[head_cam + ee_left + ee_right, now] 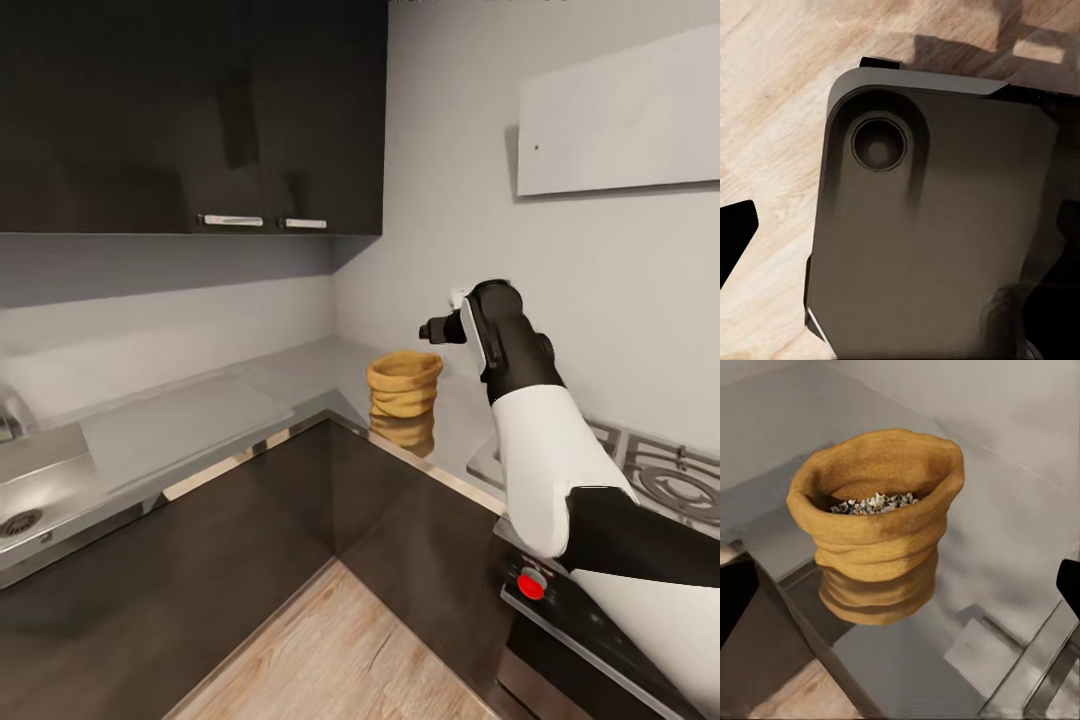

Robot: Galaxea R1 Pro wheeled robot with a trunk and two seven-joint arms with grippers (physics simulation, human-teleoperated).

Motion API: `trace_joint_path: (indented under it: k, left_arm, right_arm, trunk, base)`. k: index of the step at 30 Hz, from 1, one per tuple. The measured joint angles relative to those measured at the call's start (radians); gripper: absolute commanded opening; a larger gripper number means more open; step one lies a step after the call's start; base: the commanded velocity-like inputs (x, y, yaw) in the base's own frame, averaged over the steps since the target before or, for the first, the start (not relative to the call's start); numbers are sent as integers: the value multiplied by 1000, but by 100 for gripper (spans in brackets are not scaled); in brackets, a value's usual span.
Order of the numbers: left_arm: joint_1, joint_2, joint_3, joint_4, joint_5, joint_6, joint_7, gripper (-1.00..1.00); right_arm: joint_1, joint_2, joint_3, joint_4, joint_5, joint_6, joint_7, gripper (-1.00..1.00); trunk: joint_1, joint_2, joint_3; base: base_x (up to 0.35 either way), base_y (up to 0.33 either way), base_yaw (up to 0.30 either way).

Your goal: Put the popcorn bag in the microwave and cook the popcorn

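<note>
Tan burlap, the popcorn bag [404, 389] stands upright at centre frame on the grey countertop [300, 375]. My right gripper [437, 329] hovers just right of it, empty; how far open, I cannot tell.

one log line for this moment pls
phase: approach | right gripper: beside popcorn bag, not touching | bag: upright on countertop corner | popcorn: in bag
</note>
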Motion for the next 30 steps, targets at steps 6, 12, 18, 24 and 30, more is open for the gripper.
trace_joint_path:
  k: [6, 12, 18, 24, 30]
  left_arm:
    - [0, 0, 0, 0, 0, 1, 0, 100]
    - [0, 0, 0, 0, 0, 0, 0, 100]
    - [0, 0, 0, 0, 0, 0, 0, 100]
    - [0, 0, 0, 0, 0, 0, 0, 100]
    - [0, 0, 0, 0, 0, 0, 0, 100]
  right_arm:
    - [-1, 0, 1, 97, 0, 0, 1, 100]
    - [-1, 0, 1, 95, 0, 0, 1, 100]
    - [-1, 0, 2, 95, 1, 0, 1, 100]
    - [-1, 0, 1, 95, 2, 0, 1, 100]
    - [-1, 0, 1, 95, 2, 0, 1, 100]
  trunk:
    - [-23, 42, 19]
    - [-46, 84, 38]
    - [-69, 126, 57]
    - [-92, 168, 75]
    - [-108, 196, 88]
  base:
    - [0, 0, 0]
    - [0, 0, 0]
    - [0, 0, 0]
    - [0, 0, 0]
    - [0, 0, 0]
